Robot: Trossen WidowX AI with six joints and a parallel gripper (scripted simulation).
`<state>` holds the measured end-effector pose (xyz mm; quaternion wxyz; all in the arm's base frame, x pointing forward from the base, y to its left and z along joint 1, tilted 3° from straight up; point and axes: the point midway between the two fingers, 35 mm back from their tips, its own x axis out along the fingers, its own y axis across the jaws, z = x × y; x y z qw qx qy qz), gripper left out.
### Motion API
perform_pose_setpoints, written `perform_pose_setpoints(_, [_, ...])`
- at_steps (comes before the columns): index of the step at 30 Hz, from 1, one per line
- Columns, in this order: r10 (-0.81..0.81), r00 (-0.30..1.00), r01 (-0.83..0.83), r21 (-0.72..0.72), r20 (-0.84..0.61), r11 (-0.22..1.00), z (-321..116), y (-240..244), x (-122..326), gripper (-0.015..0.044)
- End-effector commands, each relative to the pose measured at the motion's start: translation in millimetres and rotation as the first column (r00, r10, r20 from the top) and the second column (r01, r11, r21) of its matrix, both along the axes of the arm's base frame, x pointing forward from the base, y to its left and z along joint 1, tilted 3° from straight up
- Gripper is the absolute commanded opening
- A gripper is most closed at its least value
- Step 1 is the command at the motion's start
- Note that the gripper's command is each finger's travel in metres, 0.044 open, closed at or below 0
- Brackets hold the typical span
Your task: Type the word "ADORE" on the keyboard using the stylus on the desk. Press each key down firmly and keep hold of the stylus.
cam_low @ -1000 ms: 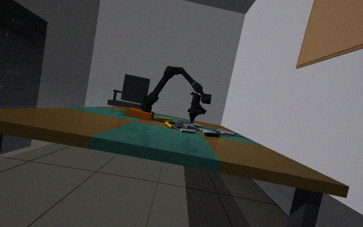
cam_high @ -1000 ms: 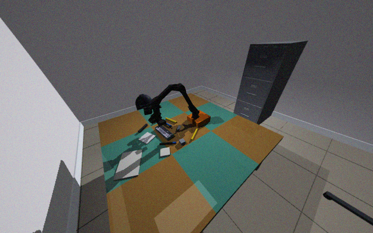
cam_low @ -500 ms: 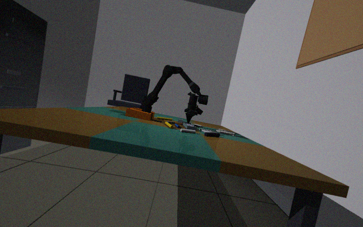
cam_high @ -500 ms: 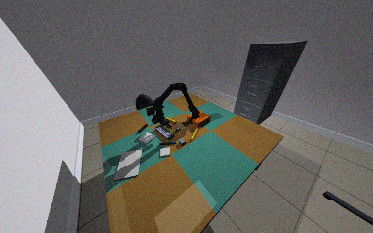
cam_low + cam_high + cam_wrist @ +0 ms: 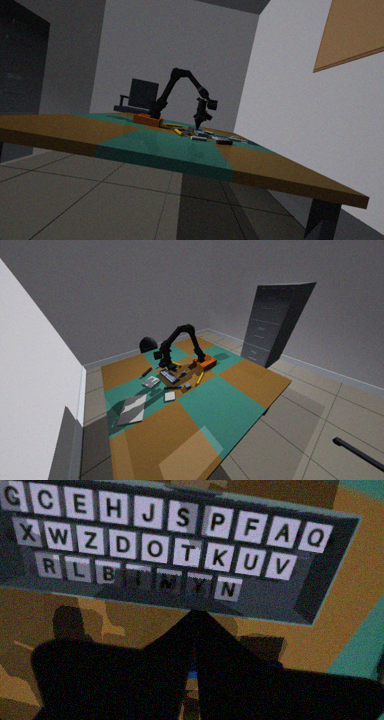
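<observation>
The dark keyboard (image 5: pixel 169 376) (image 5: pixel 199 132) (image 5: pixel 309 592) lies flat on the desk with pale letter keys in three rows. My gripper (image 5: pixel 197 129) (image 5: pixel 197 617) is shut with its fingertips together, and no stylus shows between them. In the wrist view the tips overlap the keyboard's near edge, below the Y key (image 5: pixel 198 583) and N key (image 5: pixel 228 591). Whether they touch it cannot be told. A black pen with a blue end (image 5: pixel 172 387) and yellow sticks (image 5: pixel 199 378) (image 5: pixel 176 364) lie on the desk. Which thing is the stylus I cannot tell.
A black marker (image 5: pixel 146 371) lies beyond the keyboard. A grey cube (image 5: pixel 187 386) and a white pad (image 5: pixel 169 396) are near the blue-ended pen. A larger pale book (image 5: pixel 133 409) lies farther off. A white cylinder (image 5: pixel 198 138) lies near the keyboard. The arm stands on an orange base (image 5: pixel 206 363) (image 5: pixel 147 120).
</observation>
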<state>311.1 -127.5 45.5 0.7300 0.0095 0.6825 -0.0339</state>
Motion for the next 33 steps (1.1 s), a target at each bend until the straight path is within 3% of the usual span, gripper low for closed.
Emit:
perform_pose_setpoints(1, [0.021,1.0,-0.021,0.004,0.005,1.0,0,57,3,0.0])
perform_pose_setpoints(14, [0.021,1.0,-0.021,0.004,0.005,1.0,2,68,2,0.0])
perform_pose_setpoints(20, [0.021,1.0,-0.021,0.004,0.005,1.0,59,69,-2,0.0])
perform_pose_setpoints(30, [0.025,1.0,-0.025,0.006,0.016,1.0,54,69,1,0.0])
perform_pose_setpoints(33, [0.025,1.0,-0.025,0.007,0.014,1.0,54,69,0,0.0079])
